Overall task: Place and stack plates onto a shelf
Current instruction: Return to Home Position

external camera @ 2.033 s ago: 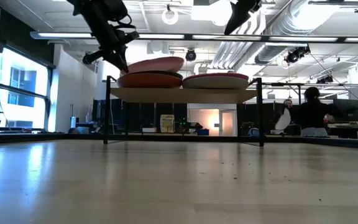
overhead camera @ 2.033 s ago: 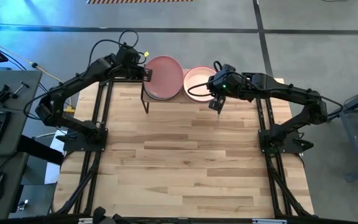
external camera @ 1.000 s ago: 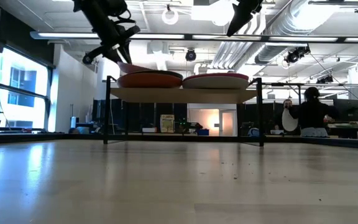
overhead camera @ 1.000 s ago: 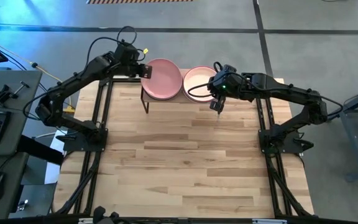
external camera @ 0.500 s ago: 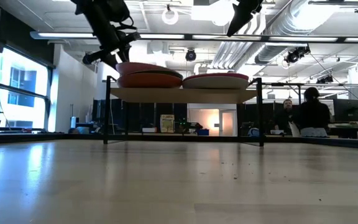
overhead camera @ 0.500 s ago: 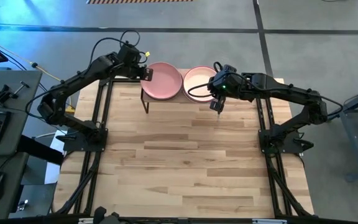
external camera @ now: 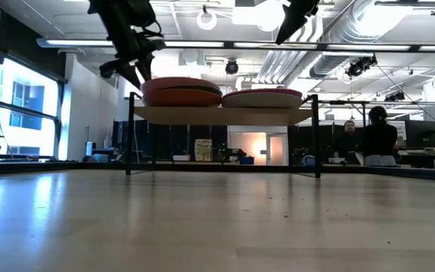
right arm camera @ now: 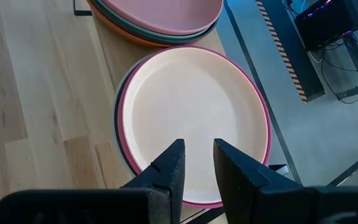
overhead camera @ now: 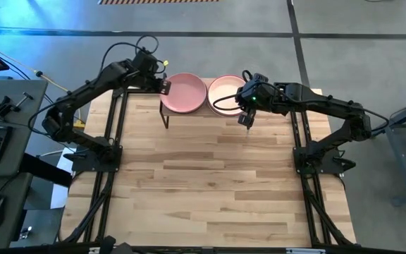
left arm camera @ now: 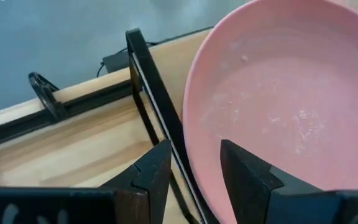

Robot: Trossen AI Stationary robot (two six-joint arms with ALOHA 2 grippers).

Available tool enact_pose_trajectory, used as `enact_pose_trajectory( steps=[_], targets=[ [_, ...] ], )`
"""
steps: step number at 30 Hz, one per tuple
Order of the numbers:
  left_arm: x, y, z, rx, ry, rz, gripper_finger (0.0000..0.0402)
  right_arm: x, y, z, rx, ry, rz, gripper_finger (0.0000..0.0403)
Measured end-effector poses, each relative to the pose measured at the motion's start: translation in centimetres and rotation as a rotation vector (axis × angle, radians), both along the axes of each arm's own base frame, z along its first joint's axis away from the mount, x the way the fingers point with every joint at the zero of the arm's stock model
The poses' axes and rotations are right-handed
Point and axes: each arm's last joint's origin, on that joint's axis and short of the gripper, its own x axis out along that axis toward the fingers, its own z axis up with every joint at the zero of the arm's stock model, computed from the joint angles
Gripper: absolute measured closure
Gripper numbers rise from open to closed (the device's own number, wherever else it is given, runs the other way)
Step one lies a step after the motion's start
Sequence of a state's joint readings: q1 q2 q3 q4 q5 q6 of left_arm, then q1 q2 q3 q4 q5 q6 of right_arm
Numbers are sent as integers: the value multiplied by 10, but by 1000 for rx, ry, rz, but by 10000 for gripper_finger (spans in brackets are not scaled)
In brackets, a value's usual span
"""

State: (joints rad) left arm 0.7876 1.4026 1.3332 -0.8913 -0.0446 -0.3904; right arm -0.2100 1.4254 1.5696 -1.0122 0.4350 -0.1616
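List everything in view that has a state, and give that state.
Round matte pink plate: flat, topping the stack nearer the left arm.
Round cream plate: flat, topping the other stack.
Small light-wood shelf: upright, carrying both stacks.
Left gripper: open, empty, beside the pink plate.
Right gripper: open, empty, raised near the cream plate.

Both arms are skinny matte-black jointed tubes. Left arm (overhead camera: 83, 95) has a black cable (overhead camera: 144, 41) looping off its wrist plus a yellow tag (overhead camera: 163, 63); right arm (overhead camera: 323, 107) shows a green light (overhead camera: 253, 90).
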Motion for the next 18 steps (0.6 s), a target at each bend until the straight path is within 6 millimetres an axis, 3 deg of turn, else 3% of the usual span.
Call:
enact_pose_trajectory(
  steps=[6, 10, 14, 18],
  targets=[
    [-5, -5, 3, -22, 73, -48, 273, -1, 0, -1, -3, 16, 8, 324],
    [-12, -13, 10, -16, 74, -67, 273, -4, 1, 1, 46, 27, 101, 324],
    [-22, -27, 25, 36, 50, -112, 273, -15, -4, 12, 184, -89, 220, 324],
    [-36, -42, 41, 94, 4, -121, 273, -37, -15, 13, 210, -214, 160, 324]
  ],
)
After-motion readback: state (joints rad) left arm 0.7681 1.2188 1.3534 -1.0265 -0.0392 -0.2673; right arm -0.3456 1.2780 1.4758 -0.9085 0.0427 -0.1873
